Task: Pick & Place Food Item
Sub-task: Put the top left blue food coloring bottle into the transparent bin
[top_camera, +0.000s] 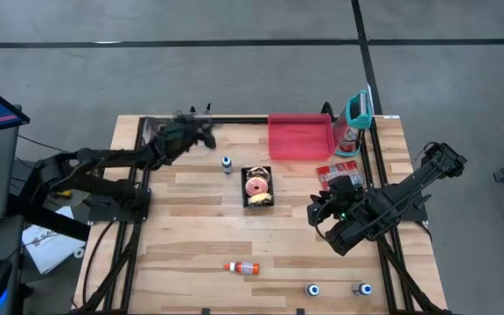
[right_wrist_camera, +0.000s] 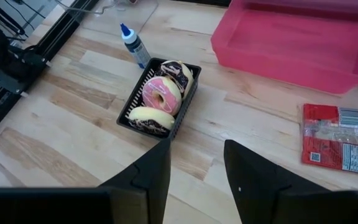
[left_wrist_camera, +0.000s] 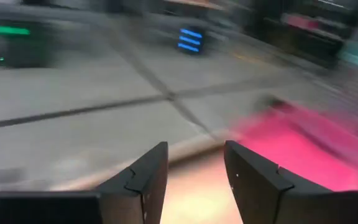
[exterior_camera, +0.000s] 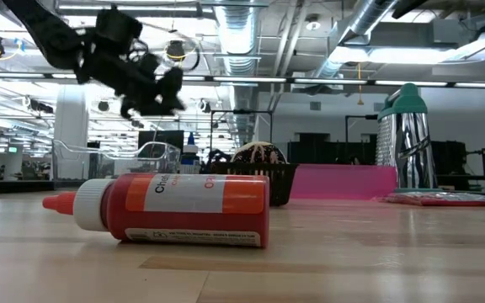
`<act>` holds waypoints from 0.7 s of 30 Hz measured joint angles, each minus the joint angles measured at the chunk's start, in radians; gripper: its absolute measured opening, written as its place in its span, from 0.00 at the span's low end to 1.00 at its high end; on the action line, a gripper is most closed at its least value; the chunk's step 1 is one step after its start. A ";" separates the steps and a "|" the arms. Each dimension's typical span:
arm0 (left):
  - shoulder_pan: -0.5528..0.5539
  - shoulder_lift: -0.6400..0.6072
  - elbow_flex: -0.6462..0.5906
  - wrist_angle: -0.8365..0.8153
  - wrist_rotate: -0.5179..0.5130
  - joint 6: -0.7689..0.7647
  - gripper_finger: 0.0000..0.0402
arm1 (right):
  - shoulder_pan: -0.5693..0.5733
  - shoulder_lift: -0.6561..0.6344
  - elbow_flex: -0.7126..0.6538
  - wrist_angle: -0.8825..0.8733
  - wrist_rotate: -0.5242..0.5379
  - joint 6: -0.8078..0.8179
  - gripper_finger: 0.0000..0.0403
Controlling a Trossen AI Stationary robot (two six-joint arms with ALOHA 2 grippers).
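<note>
Judging by how things lie, the task has barely begun: the three doughnuts (right_wrist_camera: 161,97) sit together in the black basket (right_wrist_camera: 131,111) at the middle of the wooden surface (top_camera: 191,236), and no food item is in either pincer. The pink tray (top_camera: 300,136), the likely place for the food, stands at the far edge of the surface and looks bare inside. The right pincer (right_wrist_camera: 196,168) hangs above the surface, angled down toward the basket, its two fingers parted with a moderate gap and nothing between them. The left pincer (left_wrist_camera: 196,174) is up in the air near the far left corner of the surface, well apart from the basket; its wrist view is smeared with motion, yet the fingers show parted with nothing between them. A small white bottle with a blue cap (right_wrist_camera: 133,43) stands just beside the basket, and a red snack packet (right_wrist_camera: 340,137) lies near the tray. An orange bottle (top_camera: 243,267) lies on its side toward the near edge, and a metal grater with a teal top (exterior_camera: 407,143) stands by the tray's right end. Everything is left to do: reaching into the basket, closing on one doughnut, lifting it clear and setting it down, probably in the tray.
</note>
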 joint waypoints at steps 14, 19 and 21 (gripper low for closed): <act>-0.246 -0.088 0.000 -0.241 0.298 0.278 0.47 | 0.000 0.000 0.000 -0.001 0.026 -0.042 0.35; -0.223 -0.067 0.000 -0.280 0.288 0.304 0.61 | 0.000 0.000 0.000 0.004 0.026 -0.042 0.35; -0.217 -0.048 0.000 -0.273 0.287 0.303 0.64 | 0.000 0.000 0.000 0.005 0.026 -0.042 0.35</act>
